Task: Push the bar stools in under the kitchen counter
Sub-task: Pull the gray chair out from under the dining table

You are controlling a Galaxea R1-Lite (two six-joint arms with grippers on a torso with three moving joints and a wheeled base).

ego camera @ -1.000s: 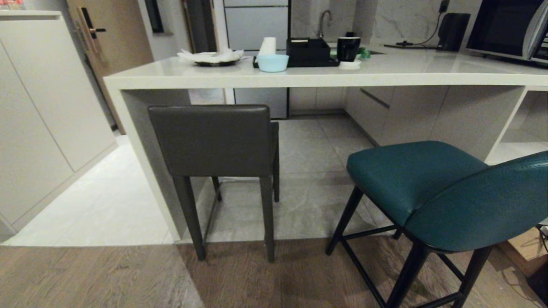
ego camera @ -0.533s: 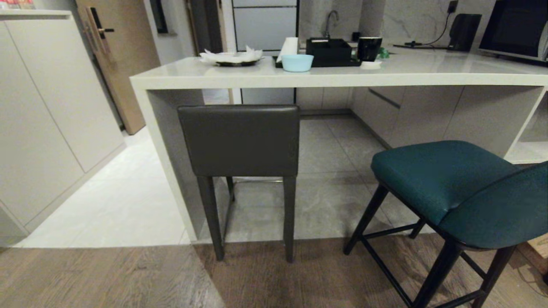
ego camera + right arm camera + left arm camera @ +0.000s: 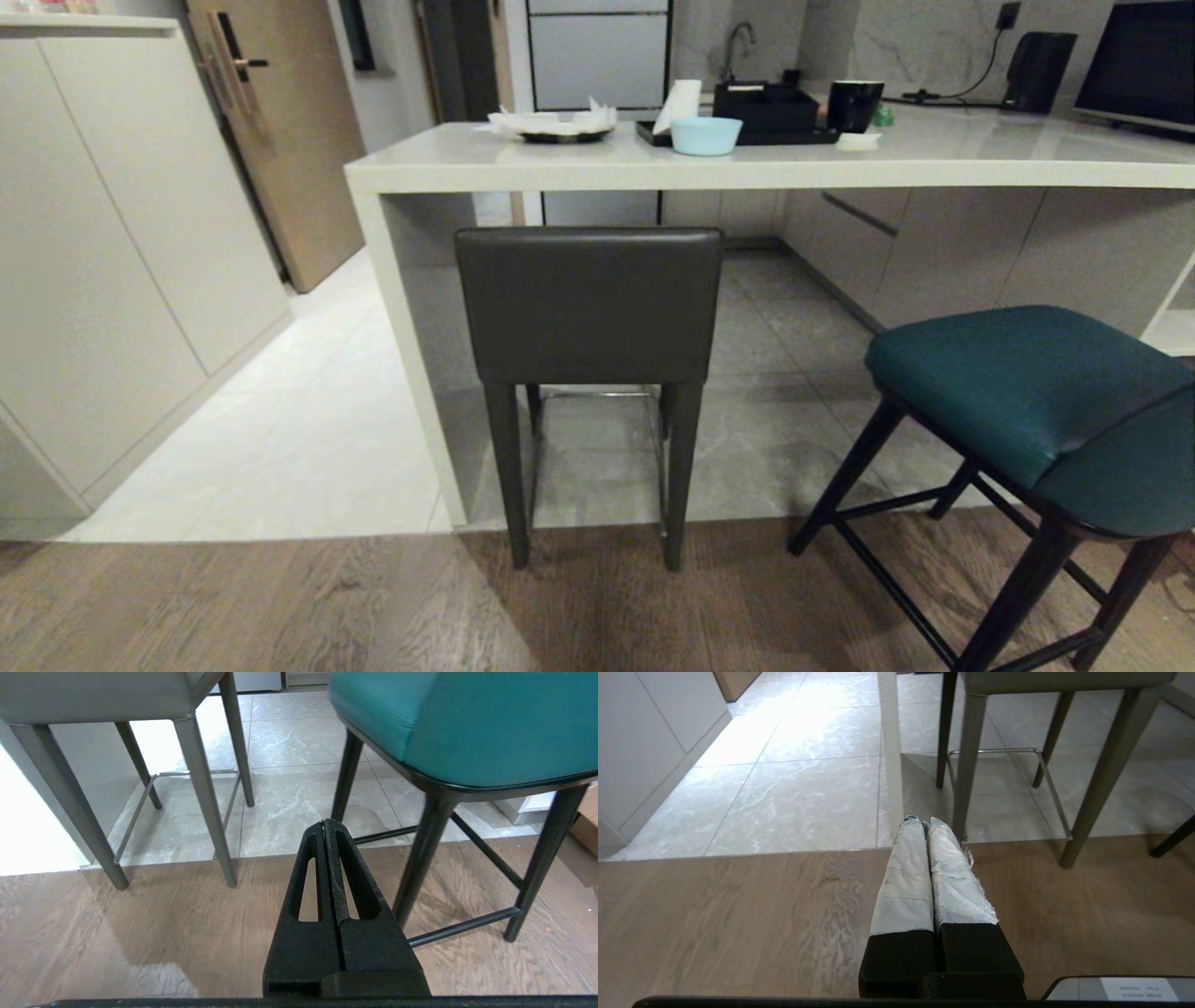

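The dark grey bar stool (image 3: 590, 303) stands at the left end of the kitchen counter (image 3: 766, 172), its back just below the slab edge and its rear legs on the wood floor. The teal bar stool (image 3: 1027, 401) stands to the right, turned at an angle and farther out from the counter. Neither arm shows in the head view. My left gripper (image 3: 923, 822) is shut and empty, low over the floor near the grey stool's legs (image 3: 966, 765). My right gripper (image 3: 324, 823) is shut and empty, in front of the teal stool's black legs (image 3: 423, 854).
On the counter sit a plate with tissues (image 3: 556, 125), a light blue bowl (image 3: 706, 136), a black tray (image 3: 766, 110) and a black mug (image 3: 854, 105). Tall cabinets (image 3: 103, 243) and a wooden door (image 3: 280, 121) stand at the left. Tile floor meets wood floor (image 3: 280, 607) under the counter edge.
The whole head view has shifted to the right: the counter and both stools now sit farther right in the picture, so the camera has turned or moved left. The stools themselves have not moved.
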